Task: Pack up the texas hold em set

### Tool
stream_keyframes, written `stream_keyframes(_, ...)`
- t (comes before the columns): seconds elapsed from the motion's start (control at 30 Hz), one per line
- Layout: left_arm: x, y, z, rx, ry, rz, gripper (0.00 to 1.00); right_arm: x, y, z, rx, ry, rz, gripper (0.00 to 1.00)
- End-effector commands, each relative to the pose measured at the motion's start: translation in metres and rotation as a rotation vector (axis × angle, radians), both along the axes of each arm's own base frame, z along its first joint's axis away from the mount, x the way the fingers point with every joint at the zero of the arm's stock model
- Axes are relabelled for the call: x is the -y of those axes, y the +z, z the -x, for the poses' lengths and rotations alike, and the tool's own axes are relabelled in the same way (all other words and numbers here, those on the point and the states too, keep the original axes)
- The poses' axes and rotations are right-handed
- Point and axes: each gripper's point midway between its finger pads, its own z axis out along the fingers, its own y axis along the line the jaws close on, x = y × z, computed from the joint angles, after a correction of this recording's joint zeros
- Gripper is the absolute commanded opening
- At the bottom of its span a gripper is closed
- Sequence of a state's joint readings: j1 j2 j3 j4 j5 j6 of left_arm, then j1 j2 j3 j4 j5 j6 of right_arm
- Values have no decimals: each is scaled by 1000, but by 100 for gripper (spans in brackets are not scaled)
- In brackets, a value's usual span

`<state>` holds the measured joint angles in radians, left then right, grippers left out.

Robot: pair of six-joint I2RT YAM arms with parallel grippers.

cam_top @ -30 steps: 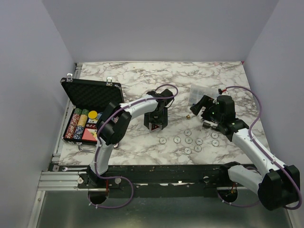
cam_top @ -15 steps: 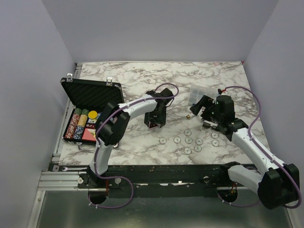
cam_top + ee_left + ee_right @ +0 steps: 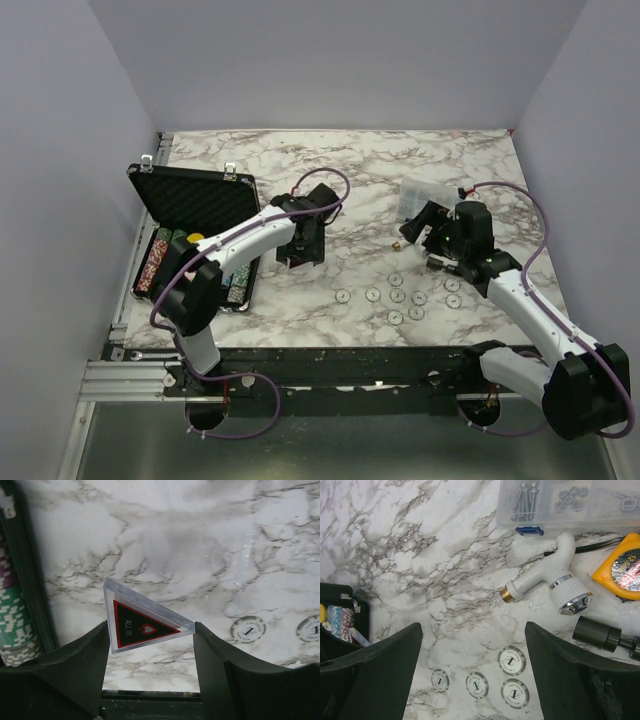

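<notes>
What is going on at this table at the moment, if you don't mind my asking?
The robot is packing up a poker set. The left gripper holds a clear triangular ALL IN marker between its fingers, above the marble table just right of the open black case, which already has coloured chips in it. The right gripper hovers open and empty over the right side, where several white round chips lie loose.

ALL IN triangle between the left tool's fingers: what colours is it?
The triangle is clear plastic with a black centre, red border and white lettering; the left wrist view shows it best.
</notes>
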<state>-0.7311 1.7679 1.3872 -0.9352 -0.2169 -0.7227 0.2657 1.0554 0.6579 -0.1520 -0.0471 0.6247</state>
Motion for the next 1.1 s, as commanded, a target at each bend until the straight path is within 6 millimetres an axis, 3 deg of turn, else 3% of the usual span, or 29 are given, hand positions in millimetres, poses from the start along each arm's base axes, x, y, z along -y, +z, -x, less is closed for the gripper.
stream_keyframes(0.0, -56, 6, 13, -5, 152, -43, 22, -2, -5, 0, 5, 26, 12, 86)
stream_keyframes(0.43, -193, 15, 12, 9, 630, 90, 19, 0, -5, -3, 10, 28, 42, 86)
stream_keyframes(0.73, -245, 3, 18, 1, 975, 208, 22, 0, -5, -5, 8, 25, 42, 86)
stream_keyframes(0.9, -264, -11, 20, 23, 1217, 314, 22, -1, -5, -6, 8, 29, 37, 86)
stream_keyframes(1.07, -276, -13, 15, 62, 1333, 373, 24, 0, -7, -5, 1, 26, 45, 86)
